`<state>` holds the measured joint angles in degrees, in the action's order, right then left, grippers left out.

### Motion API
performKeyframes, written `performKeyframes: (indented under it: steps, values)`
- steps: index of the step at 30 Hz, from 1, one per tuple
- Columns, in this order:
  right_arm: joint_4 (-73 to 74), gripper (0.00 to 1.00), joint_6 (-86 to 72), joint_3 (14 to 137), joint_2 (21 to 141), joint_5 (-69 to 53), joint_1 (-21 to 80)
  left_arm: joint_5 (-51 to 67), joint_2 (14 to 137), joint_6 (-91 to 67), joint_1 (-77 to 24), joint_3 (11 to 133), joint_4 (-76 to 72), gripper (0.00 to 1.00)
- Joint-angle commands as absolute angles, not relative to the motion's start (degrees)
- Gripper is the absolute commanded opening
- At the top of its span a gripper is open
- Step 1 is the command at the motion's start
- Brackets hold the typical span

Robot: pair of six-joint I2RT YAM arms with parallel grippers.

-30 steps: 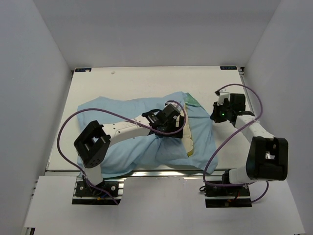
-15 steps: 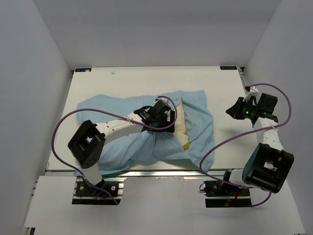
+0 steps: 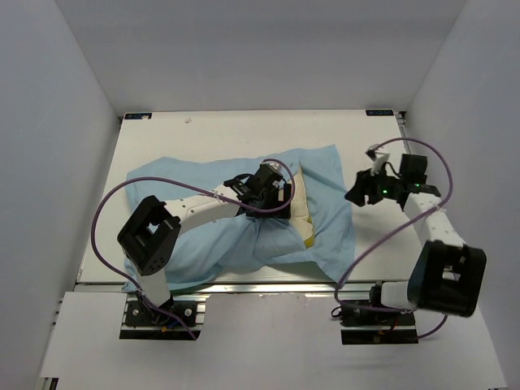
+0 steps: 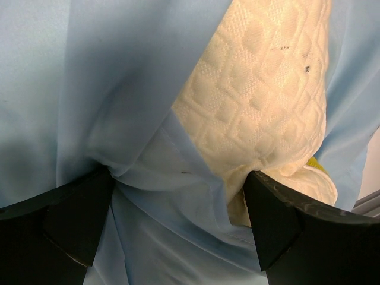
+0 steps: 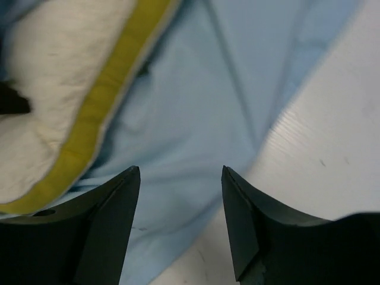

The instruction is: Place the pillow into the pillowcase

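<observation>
Top external view: the pillowcase (image 3: 203, 240) lies near the table's (image 3: 227, 134) front edge, with the pillow's (image 3: 302, 215) end showing at its right opening. The left gripper (image 3: 270, 193) presses there, fingers spread wide. The right gripper (image 3: 355, 195) hovers at the cloth's right edge, fingers apart and empty.

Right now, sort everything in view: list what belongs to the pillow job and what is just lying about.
Job: cream quilted pillow with yellow piping; limp light-blue fabric pillowcase; left claw; right claw.
Lying about: small white scrap near the white table's far edge.

White table (image 3: 211, 134) (evenly lit) between plain pale walls (image 3: 57, 97)
</observation>
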<state>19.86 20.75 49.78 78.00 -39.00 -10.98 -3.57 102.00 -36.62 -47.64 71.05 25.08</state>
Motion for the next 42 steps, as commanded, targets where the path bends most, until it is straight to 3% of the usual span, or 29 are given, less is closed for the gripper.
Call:
performKeyframes:
  steps: [1,5,12,19,20,23,24,26,32,37,42]
  values:
    - [15.76,0.64,24.79,47.64,71.72,-38.6,-0.22,-2.64,104.94,-36.12,-46.93,70.23,26.19,0.98]
    - [13.27,0.64,21.2,50.17,76.36,-30.61,8.94,-2.2,104.15,-36.56,-46.93,69.61,25.66,0.98]
    - [12.39,0.68,20.04,55.55,89.46,-20.04,13.97,-1.85,103.18,-36.74,-46.93,69.17,25.49,0.98]
    - [9.94,0.66,20.48,53.88,92.81,-14.16,20.47,-1.67,102.57,-36.65,-46.93,69.34,25.22,0.98]
    - [9.58,0.62,20.39,53.88,93.16,-13.45,20.91,-1.76,102.48,-36.65,-46.93,69.17,25.14,0.98]
    - [9.23,0.34,19.69,54.23,94.13,-12.75,21.53,-1.58,102.04,-36.74,-46.93,68.82,24.87,0.98]
    - [9.23,0.17,19.51,54.32,94.13,-12.74,21.53,-1.67,101.95,-36.74,-46.93,68.56,24.87,0.98]
    - [9.14,0.01,19.25,53.97,93.35,-12.22,21.36,-1.76,101.78,-36.74,-46.93,68.2,24.61,0.98]
    - [11.41,0.0,17.41,53.0,83.25,-14.41,17.06,-1.85,102.22,-36.39,-46.5,67.59,24.35,0.98]
    - [16.77,0.0,16.61,56.07,75.07,-23.8,5.66,-1.67,102.83,-35.95,-45.53,67.76,23.73,0.98]
    - [22.75,0.0,17.49,56.34,71.2,-36.96,0.7,-1.14,105.02,-35.6,-45.18,69.78,23.73,0.98]
